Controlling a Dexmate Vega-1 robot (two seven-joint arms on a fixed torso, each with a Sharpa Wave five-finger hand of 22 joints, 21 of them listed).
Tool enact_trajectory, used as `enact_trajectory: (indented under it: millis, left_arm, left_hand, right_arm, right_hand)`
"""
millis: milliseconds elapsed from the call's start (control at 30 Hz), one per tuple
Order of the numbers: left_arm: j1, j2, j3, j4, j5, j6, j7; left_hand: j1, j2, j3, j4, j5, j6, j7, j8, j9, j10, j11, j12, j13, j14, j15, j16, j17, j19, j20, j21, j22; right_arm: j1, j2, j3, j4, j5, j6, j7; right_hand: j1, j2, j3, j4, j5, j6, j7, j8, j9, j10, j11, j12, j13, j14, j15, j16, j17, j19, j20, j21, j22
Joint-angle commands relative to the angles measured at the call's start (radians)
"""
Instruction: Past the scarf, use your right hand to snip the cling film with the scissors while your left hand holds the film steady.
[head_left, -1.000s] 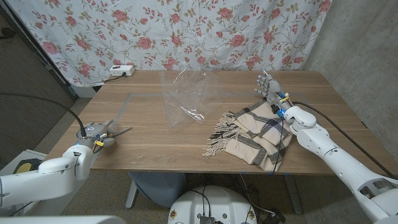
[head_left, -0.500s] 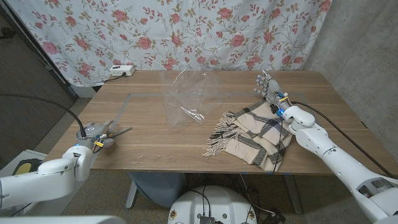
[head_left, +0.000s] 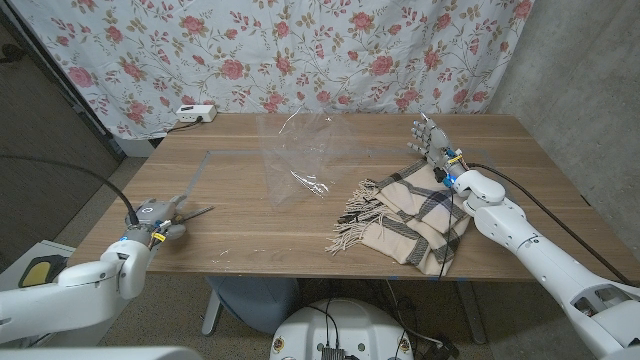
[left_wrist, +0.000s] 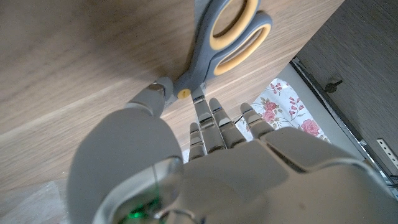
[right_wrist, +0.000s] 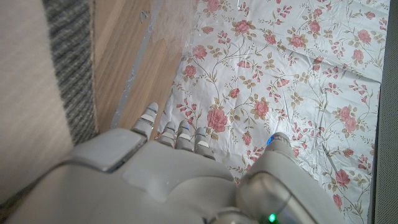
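Two arms, head view: left hand (head_left: 152, 222) sits at the near left table edge by the grey-and-yellow-handled scissors (head_left: 190, 212); whether it grasps them cannot be told.
Right arm, head view: right hand (head_left: 432, 143) stands fingers spread, holding nothing, just past the beige plaid fringed scarf (head_left: 405, 215).
Film, head view: clear crumpled cling film (head_left: 300, 160) lies mid-table, apart from both hands.
Left wrist view: fingers (left_wrist: 211, 121) extend straight, thumb tip beside the scissors' pivot.
Right wrist view: fingers (right_wrist: 177, 134) reach up, uncurled, beside the scarf.
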Motion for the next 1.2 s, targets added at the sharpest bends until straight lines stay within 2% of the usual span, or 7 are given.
enact_trajectory:
  millis: [33,433,733,867,1033,1100,1200]
  left_arm:
    - [0.013,-0.008,-0.001,-0.001,0.006,-0.007,0.025]
    - [-0.013,-0.032,0.030,-0.001,0.071,0.022,-0.018]
    - [0.012,-0.050,0.021,0.001,0.087,0.034,0.031]
    - [0.023,-0.066,0.018,0.007,0.106,0.038,0.067]
    - [0.025,-0.082,0.026,0.020,0.144,0.031,0.086]
    - [0.023,-0.105,0.031,0.025,0.169,0.052,0.104]
    - [0.038,-0.116,0.016,0.033,0.175,0.037,0.139]
  left_hand:
    - [0.023,-0.001,-0.016,-0.001,-0.004,0.010,0.004,0.004,0.004,0.150,-0.145,0.020,0.110,0.017,-0.019,0.010,0.014,0.012,-0.005,0.004,0.001]
    - [0.043,-0.004,-0.039,0.002,-0.007,-0.004,-0.003,-0.006,0.004,0.125,-0.146,0.040,0.140,0.013,-0.021,0.018,0.031,0.010,0.003,0.001,0.002]
    - [0.086,0.004,-0.074,0.000,-0.014,0.023,0.001,-0.001,0.005,0.155,-0.147,0.104,0.192,0.046,-0.037,0.049,0.066,0.027,0.004,0.004,0.003]
    - [0.099,0.000,-0.085,0.000,-0.019,0.041,-0.007,0.004,0.006,0.155,-0.147,0.110,0.195,0.045,-0.040,0.051,0.071,0.036,0.001,0.007,0.003]
    - [0.133,-0.006,-0.104,-0.003,-0.036,0.076,-0.032,0.011,0.007,0.155,-0.148,0.108,0.177,0.053,-0.043,0.054,0.076,0.055,0.000,0.011,0.004]
    - [0.141,-0.008,-0.109,-0.002,-0.041,0.086,-0.040,0.013,0.007,0.156,-0.149,0.107,0.172,0.050,-0.042,0.052,0.075,0.059,-0.002,0.012,0.004]
    - [0.149,-0.007,-0.113,-0.001,-0.047,0.091,-0.043,0.013,0.008,0.154,-0.150,0.105,0.167,0.047,-0.042,0.051,0.076,0.063,-0.001,0.013,0.004]
  right_arm:
    - [-0.014,-0.006,0.007,-0.010,0.006,0.006,0.000]
    - [-0.035,-0.012,0.017,-0.031,0.018,0.005,-0.010]
    - [-0.034,-0.008,0.018,-0.029,0.023,0.003,-0.008]
    - [-0.031,-0.008,0.015,-0.025,0.020,0.006,-0.002]
    - [-0.031,-0.008,0.016,-0.027,0.021,0.001,-0.007]
    - [-0.031,-0.009,0.016,-0.027,0.022,0.001,-0.006]
    - [-0.033,-0.010,0.018,-0.031,0.025,-0.003,-0.008]
  right_hand:
    - [0.008,0.005,0.004,0.002,-0.002,-0.003,-0.006,0.001,0.005,-0.006,0.000,0.000,0.002,-0.007,0.003,-0.003,0.003,-0.001,0.001,0.000,0.002]
    - [0.007,0.005,0.004,0.002,-0.002,-0.005,-0.011,0.000,0.005,-0.011,0.001,-0.001,0.002,-0.009,0.003,-0.003,0.003,-0.002,0.001,0.000,0.002]
    - [0.007,0.005,0.004,0.002,-0.002,-0.006,-0.015,0.000,0.005,-0.012,0.001,-0.002,0.002,-0.008,0.003,-0.003,0.003,-0.002,0.001,0.000,0.002]
    - [0.007,0.005,0.004,0.002,-0.002,-0.007,-0.016,0.000,0.005,-0.012,0.001,-0.001,0.002,-0.008,0.003,-0.003,0.003,-0.002,0.002,0.000,0.002]
    - [0.007,0.005,0.004,0.002,-0.002,-0.006,-0.016,0.000,0.005,-0.012,0.001,-0.001,0.002,-0.008,0.003,-0.003,0.003,-0.002,0.002,0.000,0.002]
    - [0.007,0.005,0.004,0.002,-0.002,-0.007,-0.016,0.000,0.005,-0.012,0.000,-0.001,0.002,-0.008,0.003,-0.003,0.004,-0.002,0.002,0.000,0.002]
    - [0.007,0.005,0.004,0.003,-0.002,-0.006,-0.017,0.000,0.005,-0.012,0.000,-0.001,0.002,-0.008,0.003,-0.003,0.004,-0.002,0.002,0.000,0.002]
